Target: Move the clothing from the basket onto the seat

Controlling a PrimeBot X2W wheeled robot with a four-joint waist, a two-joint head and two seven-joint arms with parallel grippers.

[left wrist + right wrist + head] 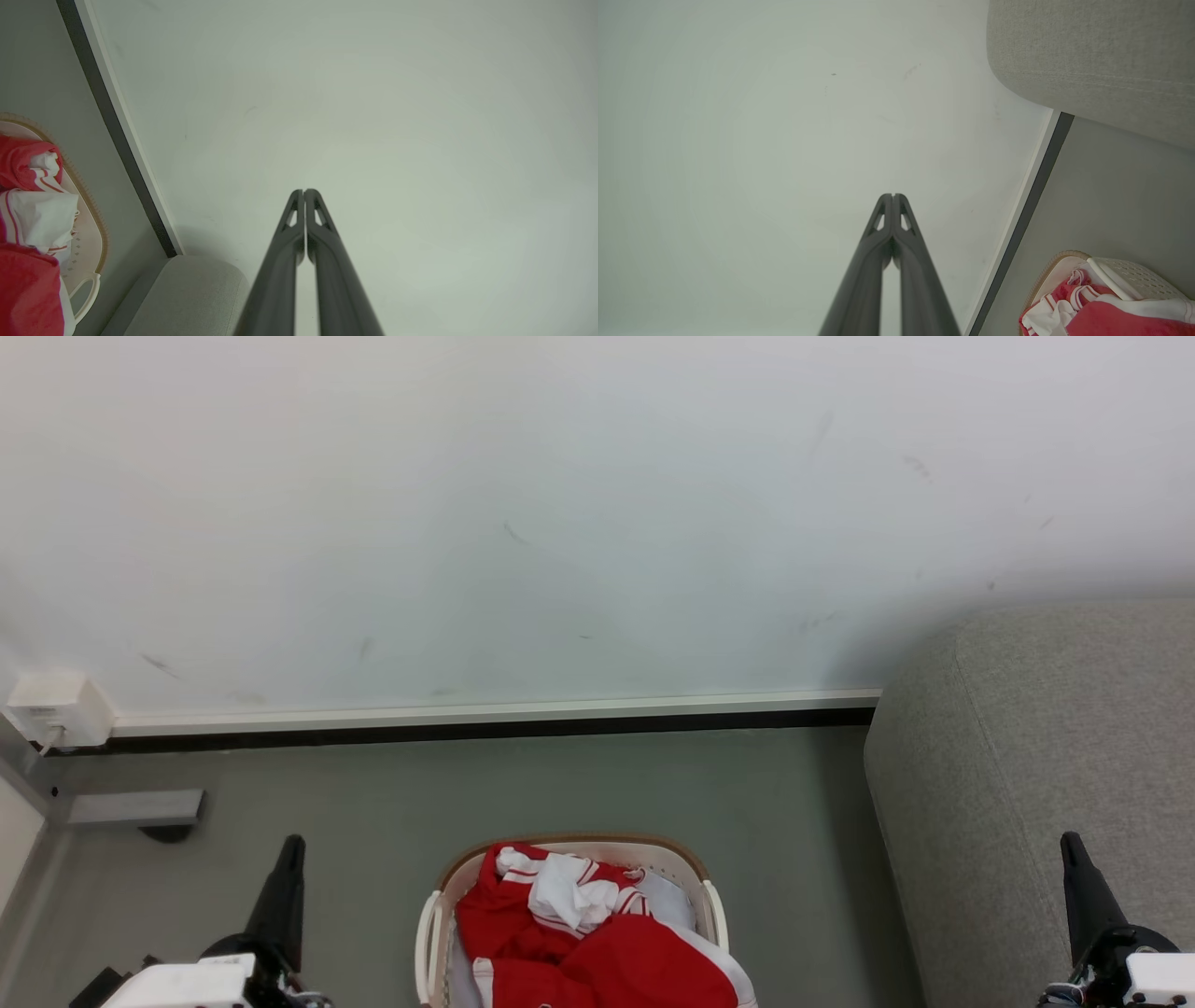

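Red clothing with white stripes and patches (579, 929) lies piled in the cream basket with a brown rim (574, 842), on the floor at the bottom middle of the head view. The light grey sofa seat (1046, 756) stands to the basket's right. My left gripper (291, 845) is at the lower left, shut and empty, its tips together (304, 191). My right gripper (1069, 843) is at the lower right, in front of the sofa, also shut and empty (893, 195). The clothing (28, 224) and basket (88, 233) show at the left wrist view's edge, and clothing (1106, 312) at the right wrist view's corner.
A pale wall (560, 523) with a white and black skirting strip (485, 719) rises behind the basket. A white socket box (56, 709) and a grey block (135, 807) sit at the far left. Grey-green floor (579, 779) lies between basket and wall.
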